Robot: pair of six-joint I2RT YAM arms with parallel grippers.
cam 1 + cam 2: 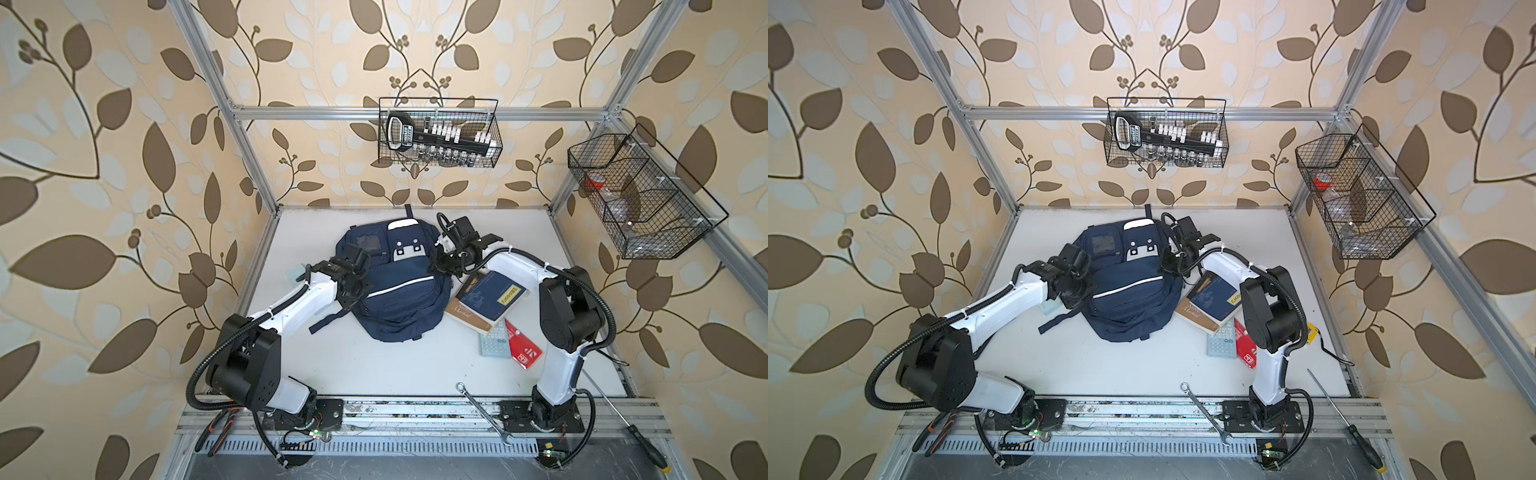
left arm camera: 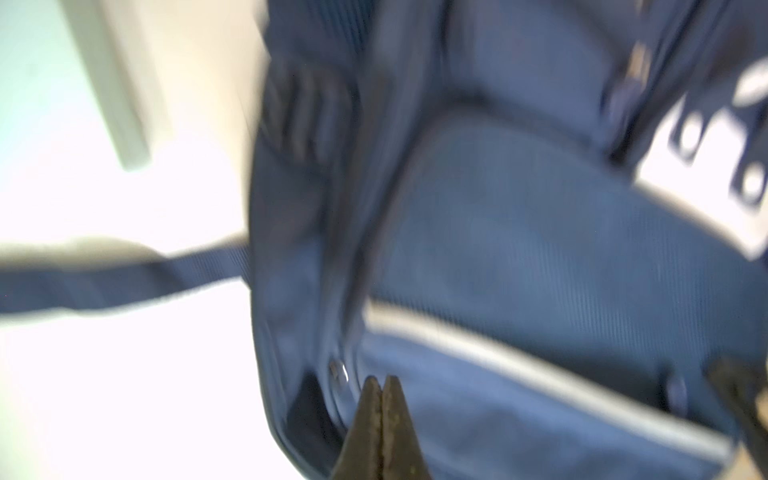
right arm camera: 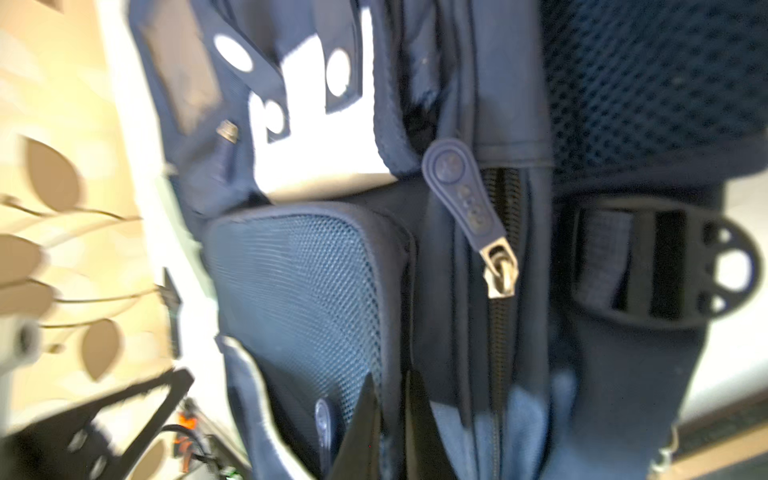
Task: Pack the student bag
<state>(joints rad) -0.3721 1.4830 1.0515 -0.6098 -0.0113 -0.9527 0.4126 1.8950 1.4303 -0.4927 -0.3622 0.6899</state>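
Navy white-striped student bag [image 1: 399, 299]; left gripper [image 2: 381, 384] together, right gripper [image 3: 390, 386] clamped on its fabric.

The white-and-black left arm [image 1: 286, 301] is raised from its base at the near edge, with the elbow bent outward and the forearm angled inward toward the middle. Its black parallel-finger left gripper [image 2: 381, 380] is pointed downward, jaws pressed fully together. The white-and-black right arm [image 1: 519, 259] is folded likewise and reaches inward. Its black right gripper [image 3: 390, 380] is closed, with only a narrow slit left between the tips.
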